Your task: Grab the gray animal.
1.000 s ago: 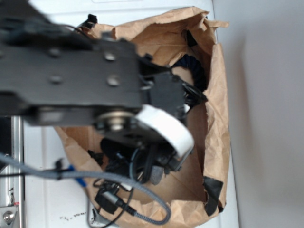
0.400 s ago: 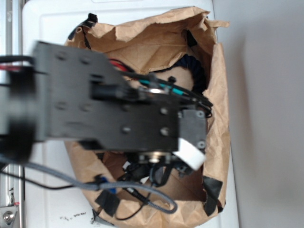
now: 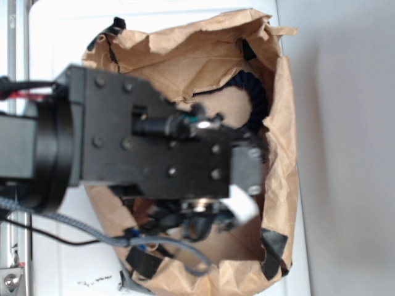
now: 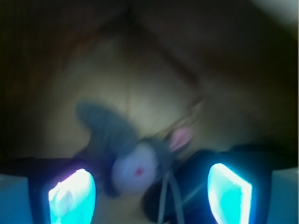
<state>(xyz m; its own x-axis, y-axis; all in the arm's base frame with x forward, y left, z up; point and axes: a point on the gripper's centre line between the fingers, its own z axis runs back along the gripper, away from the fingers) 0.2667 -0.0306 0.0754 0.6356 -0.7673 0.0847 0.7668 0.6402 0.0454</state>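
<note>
In the wrist view the gray animal (image 4: 135,163) lies on the brown paper floor of the bag, a small gray plush with a pale round face, a pink cheek dot and a pink inner ear. It sits between and just beyond my two glowing cyan fingertips (image 4: 72,196). My gripper (image 4: 149,196) is open, with nothing clamped. A dark rounded toy (image 4: 187,186) with a gray cord lies right of the plush. In the exterior view my arm (image 3: 154,148) covers the bag's middle and hides the gray animal.
A crumpled brown paper bag (image 3: 203,49) lies open on a white surface (image 3: 62,24), its walls rising around the arm. A navy rope (image 3: 256,98) curves along the bag's right inside. Gray and black cables (image 3: 166,246) trail near the bag's front edge.
The arm has reached farther down into the bag, with the wrist section turning; its white-tipped part now sits lower right.
</note>
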